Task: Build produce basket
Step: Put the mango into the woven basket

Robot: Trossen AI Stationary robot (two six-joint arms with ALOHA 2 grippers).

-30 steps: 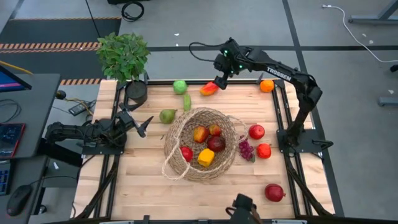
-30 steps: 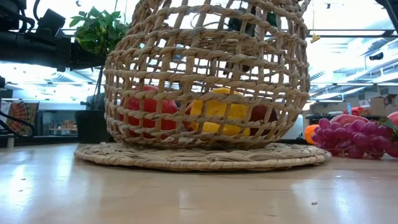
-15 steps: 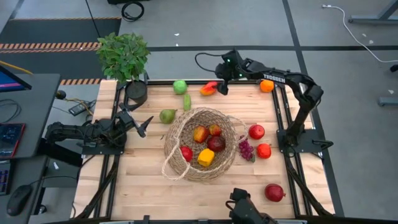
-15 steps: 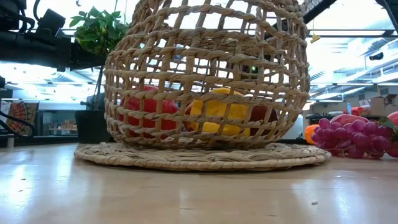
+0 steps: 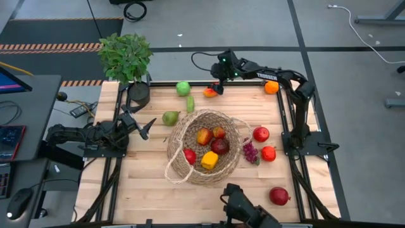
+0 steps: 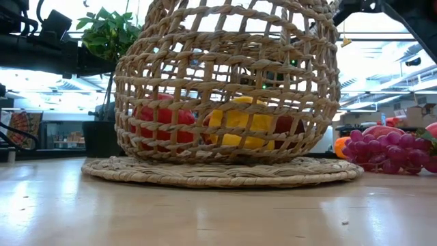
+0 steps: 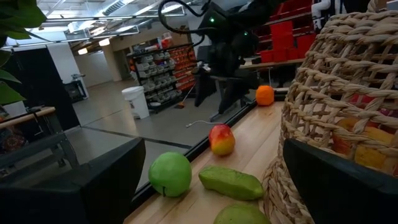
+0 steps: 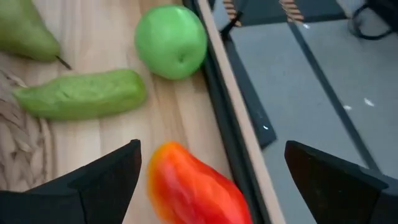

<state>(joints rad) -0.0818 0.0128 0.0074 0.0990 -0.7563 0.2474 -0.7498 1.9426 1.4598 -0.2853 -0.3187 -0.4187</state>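
Observation:
The woven basket (image 5: pixel 205 147) stands mid-table with several red, orange and yellow fruits inside. Loose produce lies around it: a green apple (image 5: pixel 183 88), a green vegetable (image 5: pixel 190 103), a pear (image 5: pixel 169 118), an orange (image 5: pixel 271 87), red fruits (image 5: pixel 261 133), grapes (image 5: pixel 250 152). A red-orange fruit (image 8: pixel 196 186) lies at the far edge. My right gripper (image 8: pixel 211 152) hovers open just over it, pointing slantwise down, one finger on either side and not touching. My left gripper (image 5: pixel 144 126) waits open at the table's left.
A potted plant (image 5: pixel 126 57) stands at the far left corner. The table's dark far rail (image 8: pixel 227 124) runs right beside the red-orange fruit. Another red fruit (image 5: pixel 279 196) lies near the front right corner. Bare wood shows left of and in front of the basket.
My right gripper has come down and shifted toward the table's left along the far edge, closing on the red-orange fruit, with its wrist rolling somewhat. The fruits and the basket have stayed where they were.

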